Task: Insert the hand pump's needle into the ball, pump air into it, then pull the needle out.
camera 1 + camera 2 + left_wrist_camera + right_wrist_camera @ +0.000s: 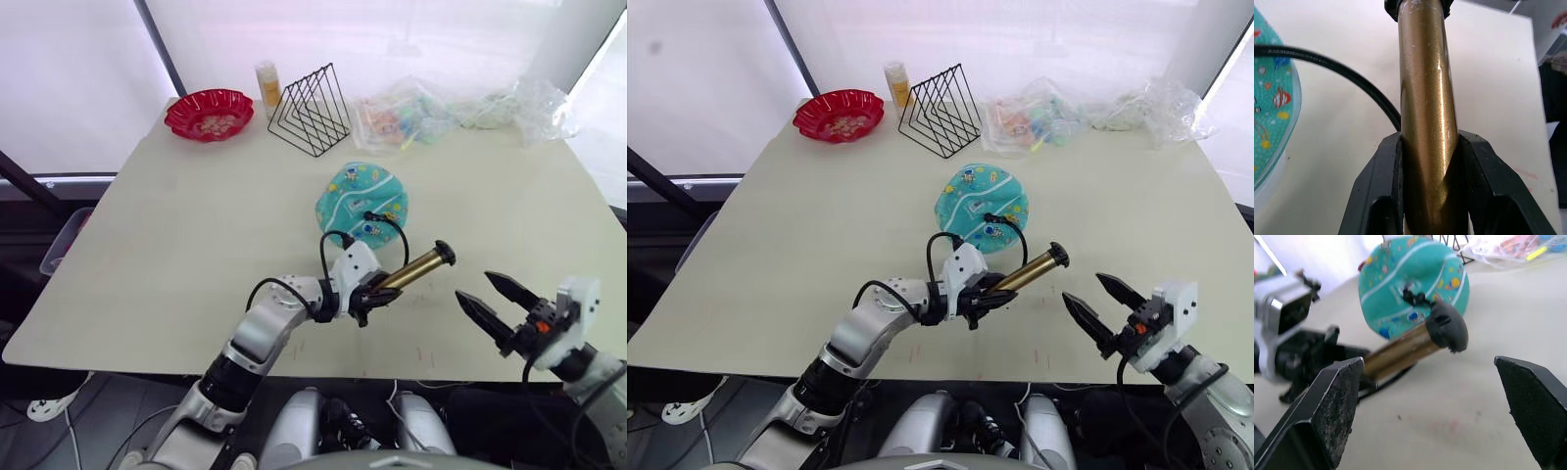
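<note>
Head views: the left hand (377, 294) clamps the bronze-gold metal hand pump (411, 267) near the flat teal-blue striped ball (361, 203) on the pale surface (176, 235). Right wrist view: the right hand (1430, 406) gapes wide; it should probably close squarely on the pump's black end.

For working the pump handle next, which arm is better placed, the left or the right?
Probably the right. The left gripper is already shut on the hand pump barrel, holding it up. The right gripper is open and free, beside the pump's black end cap, with the hose reaching the ball.
</note>
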`<state>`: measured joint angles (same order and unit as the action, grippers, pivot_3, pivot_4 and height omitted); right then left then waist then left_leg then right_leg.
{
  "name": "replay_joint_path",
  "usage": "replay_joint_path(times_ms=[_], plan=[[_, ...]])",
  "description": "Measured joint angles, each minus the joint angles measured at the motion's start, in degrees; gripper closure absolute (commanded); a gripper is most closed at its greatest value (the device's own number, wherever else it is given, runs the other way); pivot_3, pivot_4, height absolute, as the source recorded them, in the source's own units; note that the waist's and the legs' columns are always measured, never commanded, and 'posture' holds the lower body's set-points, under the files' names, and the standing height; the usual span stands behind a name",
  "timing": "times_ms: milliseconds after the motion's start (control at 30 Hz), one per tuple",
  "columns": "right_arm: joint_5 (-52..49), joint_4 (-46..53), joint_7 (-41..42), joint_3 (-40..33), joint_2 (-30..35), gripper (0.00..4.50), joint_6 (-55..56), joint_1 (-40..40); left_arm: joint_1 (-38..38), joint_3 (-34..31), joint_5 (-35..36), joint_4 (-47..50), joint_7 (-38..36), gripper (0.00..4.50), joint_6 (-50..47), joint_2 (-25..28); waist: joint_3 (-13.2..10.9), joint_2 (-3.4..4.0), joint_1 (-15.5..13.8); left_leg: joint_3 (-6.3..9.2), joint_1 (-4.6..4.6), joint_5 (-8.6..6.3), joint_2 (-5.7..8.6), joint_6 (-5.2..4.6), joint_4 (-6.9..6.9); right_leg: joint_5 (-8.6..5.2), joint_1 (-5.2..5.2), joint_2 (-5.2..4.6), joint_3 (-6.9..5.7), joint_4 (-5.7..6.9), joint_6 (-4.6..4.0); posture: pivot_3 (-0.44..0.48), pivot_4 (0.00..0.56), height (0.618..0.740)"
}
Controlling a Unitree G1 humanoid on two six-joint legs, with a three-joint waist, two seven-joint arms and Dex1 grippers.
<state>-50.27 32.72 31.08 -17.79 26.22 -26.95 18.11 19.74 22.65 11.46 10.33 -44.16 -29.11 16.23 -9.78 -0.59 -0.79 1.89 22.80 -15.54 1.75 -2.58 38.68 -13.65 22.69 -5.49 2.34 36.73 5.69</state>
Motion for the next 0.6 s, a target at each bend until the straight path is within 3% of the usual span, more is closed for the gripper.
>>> replay_joint_path(times_ms=[233, 600], plan=[[-9.5, -1.5, -13.9, 3.0, -8.1, 0.00, -6.4, -10.6, 0.3, -0.7, 0.5, -1.0, -2.3, 3.42, 5.0, -0.9, 0.0, 0.10, 0.1, 0.00, 0.00, 0.01, 0.00, 0.00, 0.00, 0.04, 0.01, 0.06, 0.00, 0.00, -0.05, 0.000, 0.150, 0.740], [-29.5, -4.2, -28.6, 1.5, -11.4, 0.00, -10.0, -14.3, 0.3, -1.3, 0.5, -1.4, -2.3, 3.42, 5.8, -1.5, 0.0, 0.10, 0.6, 0.05, 0.00, 0.01, -0.02, -0.01, 0.00, 0.04, 0.01, 0.16, -0.04, 0.05, -0.05, 0.000, 0.150, 0.740]])
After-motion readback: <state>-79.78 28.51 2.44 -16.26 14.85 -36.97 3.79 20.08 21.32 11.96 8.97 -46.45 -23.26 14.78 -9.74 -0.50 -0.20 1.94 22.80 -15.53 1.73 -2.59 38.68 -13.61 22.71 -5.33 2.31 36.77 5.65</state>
